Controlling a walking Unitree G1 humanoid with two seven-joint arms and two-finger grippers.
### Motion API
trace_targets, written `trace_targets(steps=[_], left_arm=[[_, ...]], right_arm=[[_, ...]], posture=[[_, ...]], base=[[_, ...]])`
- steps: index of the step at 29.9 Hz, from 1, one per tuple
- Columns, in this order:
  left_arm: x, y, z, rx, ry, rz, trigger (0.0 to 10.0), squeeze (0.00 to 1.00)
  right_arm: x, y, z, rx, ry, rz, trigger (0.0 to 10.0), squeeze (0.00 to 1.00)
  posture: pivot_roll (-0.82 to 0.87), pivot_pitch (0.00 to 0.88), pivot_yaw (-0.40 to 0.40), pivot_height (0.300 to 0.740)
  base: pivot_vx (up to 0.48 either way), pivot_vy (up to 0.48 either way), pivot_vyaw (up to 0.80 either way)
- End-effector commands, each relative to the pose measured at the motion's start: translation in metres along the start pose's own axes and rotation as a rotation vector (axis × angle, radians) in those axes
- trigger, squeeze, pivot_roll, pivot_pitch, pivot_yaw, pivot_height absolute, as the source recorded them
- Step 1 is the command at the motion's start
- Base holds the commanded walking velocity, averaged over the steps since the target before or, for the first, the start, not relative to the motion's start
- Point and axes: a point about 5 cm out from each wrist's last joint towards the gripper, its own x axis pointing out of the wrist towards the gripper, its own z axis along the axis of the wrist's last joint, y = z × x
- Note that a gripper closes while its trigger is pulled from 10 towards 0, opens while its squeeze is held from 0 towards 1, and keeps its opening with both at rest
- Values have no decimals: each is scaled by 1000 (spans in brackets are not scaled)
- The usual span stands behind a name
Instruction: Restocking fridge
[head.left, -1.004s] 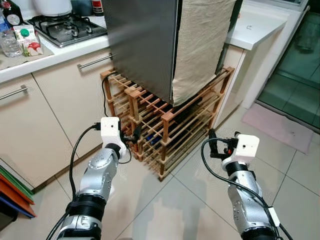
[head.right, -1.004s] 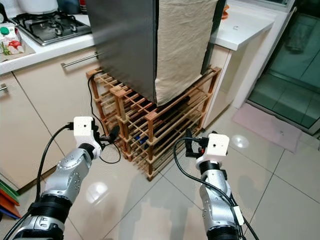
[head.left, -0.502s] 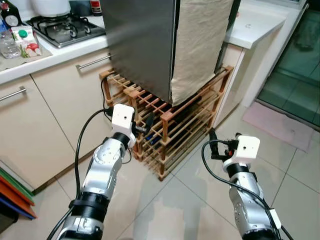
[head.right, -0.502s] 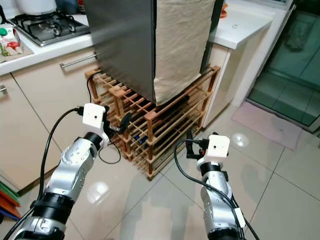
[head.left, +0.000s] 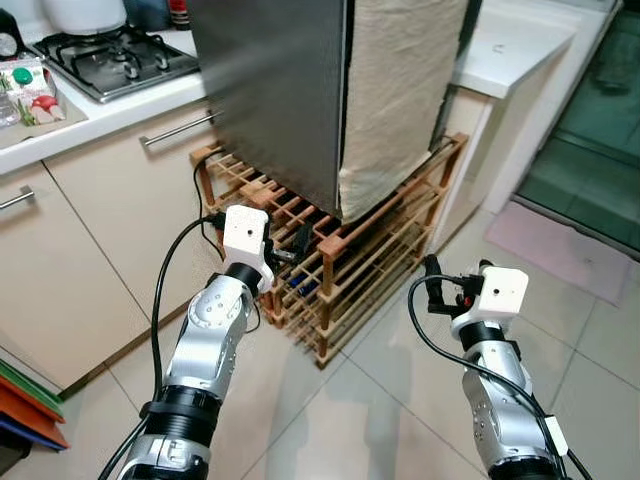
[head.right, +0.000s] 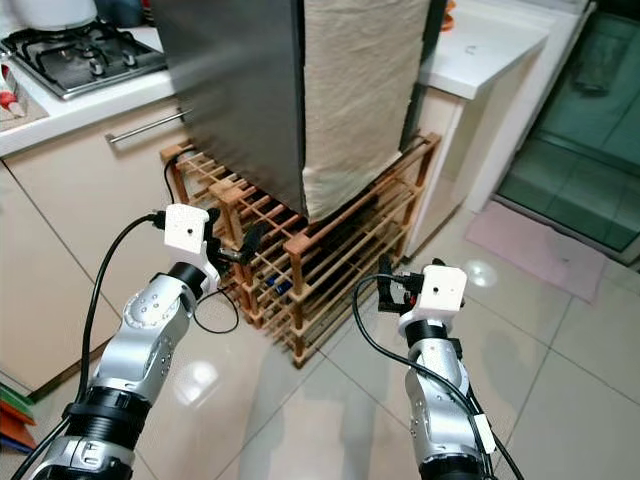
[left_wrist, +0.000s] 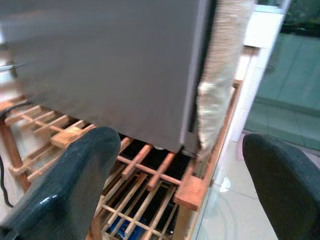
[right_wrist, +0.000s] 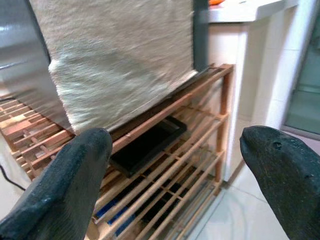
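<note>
Both grippers, left (head.left: 300, 243) and right (head.left: 432, 285), raised forward, apparently wide apart

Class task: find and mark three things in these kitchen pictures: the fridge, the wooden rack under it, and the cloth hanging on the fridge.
fridge (head.left: 275, 90), left eye view, on its grey steel side.
rack (head.left: 395, 235), left eye view, on a front slat of the upper shelf.
cloth (head.left: 395, 90), left eye view, on the middle of the fabric.

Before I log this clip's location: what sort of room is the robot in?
A home kitchen, most likely: a gas hob set in a white counter, cabinets with bar handles below, and a steel fridge standing on a wooden rack.
</note>
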Motion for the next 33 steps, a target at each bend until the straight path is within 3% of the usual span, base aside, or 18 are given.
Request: trace_targets(steps=[1,11,16,20,24,31,33], left_arm=[[1,2,5,-16,-13,12,10000,0],[-2,1,3,0,-7,0,10000,0],[-2,-2,1,58,4,-31,10000,0],[0,-2,2,59,9,-31,10000,0],[8,-13,2,88,51,-134,10000,0],[20,-19,20,104,12,-173,10000,0],[26,-23,26,66,5,-197,10000,0]], right_arm=[[2,1,3,-16,-9,12,10000,0],[0,0,1,-23,-3,15,10000,0],[-3,-1,-1,-31,6,17,10000,0],[-4,-1,-3,-35,13,19,10000,0],[-5,-2,-5,-37,20,17,10000,0],[-5,-2,-4,-37,18,13,10000,0],[-6,-5,-4,-38,19,7,10000,0]], posture=[[54,1,3,740],[55,0,-1,740],[52,0,0,740],[50,0,0,740],[48,0,0,740],[36,0,6,740],[38,1,5,740]], base=[[454,0,0],[446,0,0],[423,0,0],[0,0,0],[0,0,0],[0,0,0],[0,0,0]])
